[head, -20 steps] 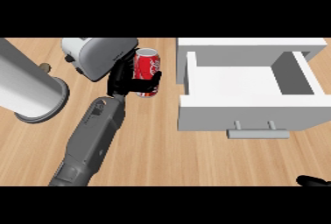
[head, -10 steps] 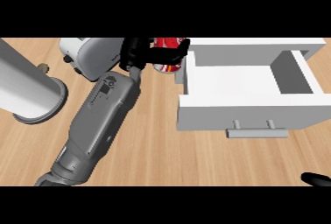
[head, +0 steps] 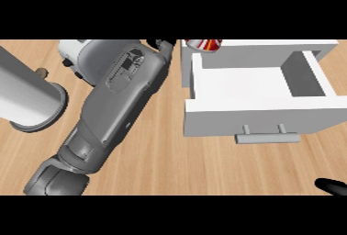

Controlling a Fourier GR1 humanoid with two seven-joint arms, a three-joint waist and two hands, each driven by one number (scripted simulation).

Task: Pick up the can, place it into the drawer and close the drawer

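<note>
The red and white can is raised at the picture's upper edge, above the back left corner of the open white drawer; only its lower part shows. My left forearm runs diagonally up from the lower left. Of my left hand only a small black part shows beside the can, still curled on it. The drawer is pulled out, its inside bare, and its grey handle faces me. A black sliver of my right hand shows at the lower right edge, far from the drawer.
A large grey cylinder stands on the wooden counter at the left. A white and grey appliance stands at the back left, partly behind my left forearm. Bare wood lies in front of the drawer.
My left hand has carried the can up and to the right, from the counter beside the drawer to the drawer's back left corner. The forearm has swung further into view.
</note>
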